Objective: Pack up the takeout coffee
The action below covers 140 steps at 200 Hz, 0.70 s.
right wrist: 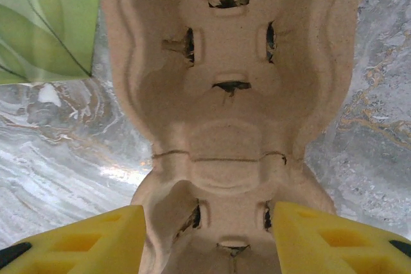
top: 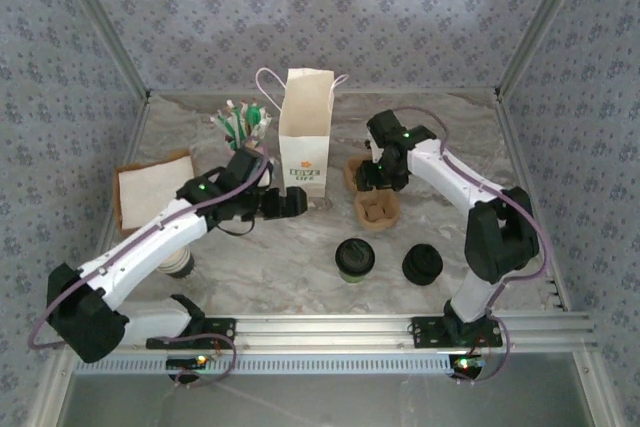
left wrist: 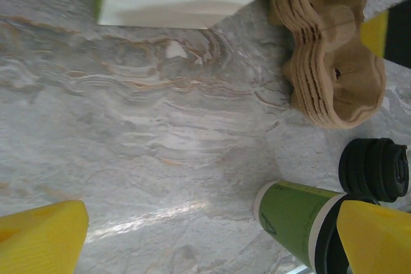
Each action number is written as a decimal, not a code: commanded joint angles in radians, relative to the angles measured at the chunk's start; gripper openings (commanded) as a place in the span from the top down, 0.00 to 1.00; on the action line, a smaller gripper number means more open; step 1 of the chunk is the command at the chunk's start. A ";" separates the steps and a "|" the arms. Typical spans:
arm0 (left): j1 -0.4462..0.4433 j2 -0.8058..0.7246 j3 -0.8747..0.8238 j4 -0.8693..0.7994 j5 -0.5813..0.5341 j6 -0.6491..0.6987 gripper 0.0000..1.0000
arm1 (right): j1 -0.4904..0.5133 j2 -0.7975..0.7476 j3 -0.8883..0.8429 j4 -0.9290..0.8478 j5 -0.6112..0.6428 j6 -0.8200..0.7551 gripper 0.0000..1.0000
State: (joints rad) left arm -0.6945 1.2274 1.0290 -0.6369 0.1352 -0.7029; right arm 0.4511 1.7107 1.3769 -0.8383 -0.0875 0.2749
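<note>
The takeout coffee (top: 355, 259), a green paper cup with a black lid, stands at the front middle of the table. In the left wrist view the takeout coffee (left wrist: 292, 219) is beside my right fingertip (left wrist: 376, 239). My left gripper (top: 296, 204) hovers well above the table in front of the white bag (top: 305, 132); my left gripper (left wrist: 212, 235) is open with bare table between its fingers. My right gripper (top: 375, 185) is down at the brown cup carrier (top: 378, 209). My right gripper (right wrist: 209, 235) has jaws half apart astride the carrier (right wrist: 231, 94); whether they press on it is unclear.
A pile of black lids (top: 422, 265) sits right of the coffee. A stack of lidless cups (top: 178, 265) stands under my left arm. Napkins on a brown tray (top: 155, 187) lie at the left, and stirrers and straws (top: 240, 122) stand left of the bag.
</note>
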 commanded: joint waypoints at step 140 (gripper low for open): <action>-0.118 0.207 0.045 0.208 -0.105 -0.030 0.01 | 0.012 0.131 0.103 -0.028 0.091 -0.066 0.53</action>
State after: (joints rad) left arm -0.8017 1.4242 1.0382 -0.4423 0.0505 -0.7349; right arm 0.4522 1.8153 1.4452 -0.8406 -0.0135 0.2260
